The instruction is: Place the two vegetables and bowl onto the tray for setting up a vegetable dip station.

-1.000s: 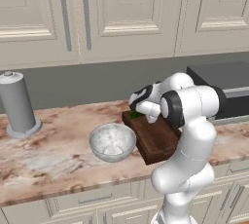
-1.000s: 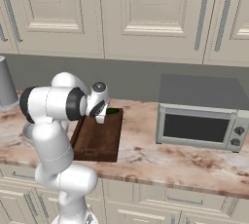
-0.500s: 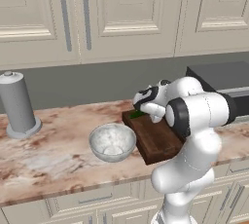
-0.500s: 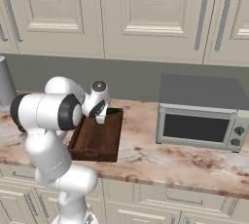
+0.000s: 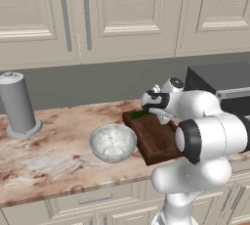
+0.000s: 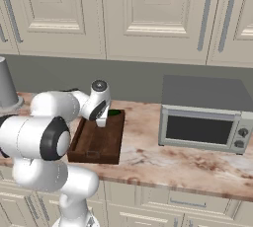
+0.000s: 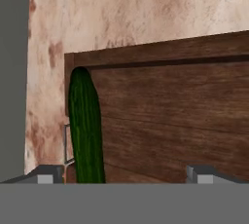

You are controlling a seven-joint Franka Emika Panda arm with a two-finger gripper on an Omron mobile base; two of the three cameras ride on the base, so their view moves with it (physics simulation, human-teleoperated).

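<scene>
The dark brown wooden tray (image 5: 157, 145) (image 6: 97, 144) (image 7: 170, 121) lies on the counter. A slim dark-green vegetable (image 5: 139, 115) (image 6: 115, 113) (image 7: 86, 130) rests on it along its far end, against the rim. My gripper (image 5: 155, 112) (image 6: 102, 121) (image 7: 126, 175) hovers just above that end, open and holding nothing. In the hand view the vegetable lies close to the left fingertip (image 7: 48, 174), apart from it. The mottled whitish-grey bowl (image 5: 113, 142) stands on the counter, just left of the tray.
A grey upright cylinder (image 5: 18, 105) (image 6: 6, 84) stands at the counter's far left. A toaster oven (image 6: 205, 117) (image 5: 219, 79) sits right of the tray. The wall and cabinets rise close behind. My own arm leans over the tray's near side.
The hand has stayed over the tray's far end with its jaws wide. The arm's elbow has swung outward toward the counter's front. The green vegetable lies still.
</scene>
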